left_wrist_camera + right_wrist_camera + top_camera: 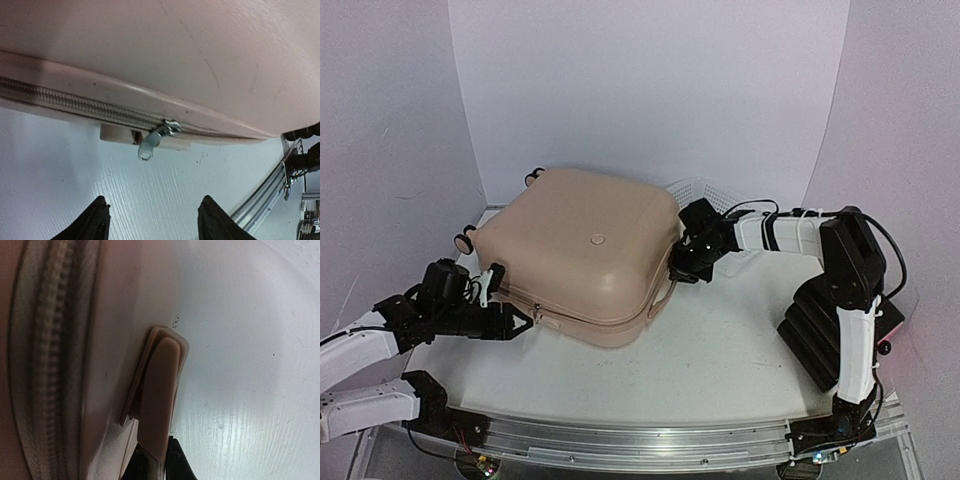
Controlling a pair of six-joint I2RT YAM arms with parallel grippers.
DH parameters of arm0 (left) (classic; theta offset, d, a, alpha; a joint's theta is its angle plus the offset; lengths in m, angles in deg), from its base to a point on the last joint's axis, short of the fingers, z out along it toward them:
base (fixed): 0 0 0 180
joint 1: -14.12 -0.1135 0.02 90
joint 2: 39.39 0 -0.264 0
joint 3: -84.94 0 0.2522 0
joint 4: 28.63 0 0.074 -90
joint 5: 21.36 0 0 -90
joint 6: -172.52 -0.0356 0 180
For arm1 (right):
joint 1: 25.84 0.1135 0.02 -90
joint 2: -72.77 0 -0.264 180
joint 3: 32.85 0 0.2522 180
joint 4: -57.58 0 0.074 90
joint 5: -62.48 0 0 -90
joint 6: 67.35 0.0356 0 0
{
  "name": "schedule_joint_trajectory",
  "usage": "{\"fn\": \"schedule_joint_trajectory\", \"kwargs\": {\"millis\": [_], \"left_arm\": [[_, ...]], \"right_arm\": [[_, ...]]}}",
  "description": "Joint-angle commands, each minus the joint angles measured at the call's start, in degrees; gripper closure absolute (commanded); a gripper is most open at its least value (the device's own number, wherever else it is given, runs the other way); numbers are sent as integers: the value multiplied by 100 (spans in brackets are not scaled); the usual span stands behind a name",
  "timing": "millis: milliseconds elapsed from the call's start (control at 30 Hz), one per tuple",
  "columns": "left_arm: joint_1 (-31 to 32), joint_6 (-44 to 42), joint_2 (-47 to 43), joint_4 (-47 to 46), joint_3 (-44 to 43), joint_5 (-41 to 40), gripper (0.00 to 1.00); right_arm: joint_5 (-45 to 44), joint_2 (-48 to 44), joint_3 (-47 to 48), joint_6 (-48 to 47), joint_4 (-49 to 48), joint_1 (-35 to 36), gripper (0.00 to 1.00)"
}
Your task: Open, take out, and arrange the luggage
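Note:
The luggage [585, 250] is a large pale pink hard-shell suitcase lying flat and zipped shut on the white table [720, 360]. My left gripper [523, 322] is at its front left edge. In the left wrist view this gripper [156, 216] is open, and the metal zipper pull [150, 142] hangs from the zipper a short way ahead of the fingertips, untouched. My right gripper [678, 270] is at the suitcase's right side. In the right wrist view it [159, 462] is shut on the pink side handle [160, 390].
A white mesh basket [705, 190] stands behind the suitcase at the back right. Pink-and-black wheels [465, 240] stick out on the suitcase's left side. White walls close in the table on three sides, and a metal rail [650, 440] runs along the near edge.

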State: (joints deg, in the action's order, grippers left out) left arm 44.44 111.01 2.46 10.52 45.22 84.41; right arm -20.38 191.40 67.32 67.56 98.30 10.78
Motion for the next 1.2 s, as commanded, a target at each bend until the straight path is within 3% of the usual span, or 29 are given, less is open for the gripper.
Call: {"fn": "schedule_joint_trajectory", "kwargs": {"millis": [0, 167, 333, 633, 900, 1000, 1100, 1167], "left_arm": [[44, -645, 394, -1665, 204, -442, 47], [52, -736, 766, -2724, 427, -188, 63], [52, -802, 1000, -3255, 461, -102, 68], [52, -564, 1393, -3531, 403, 151, 78], [48, -350, 1126, -3690, 631, 439, 87], [50, -263, 1127, -3682, 689, 325, 87], [47, 72, 1287, -3672, 750, 95, 75], [48, 225, 1462, -3672, 741, 30, 72]], "right_arm": [[440, 38, 299, -539, -312, -65, 100], [626, 96, 334, -531, -385, -65, 100], [772, 164, 330, -500, -488, -67, 100], [936, 142, 258, -515, -650, -62, 100], [928, 82, 137, -528, -757, -67, 100], [934, 73, 119, -513, -786, -67, 100], [961, 65, 116, -509, -813, -67, 100], [964, 49, 98, -513, -828, -67, 100]]}}
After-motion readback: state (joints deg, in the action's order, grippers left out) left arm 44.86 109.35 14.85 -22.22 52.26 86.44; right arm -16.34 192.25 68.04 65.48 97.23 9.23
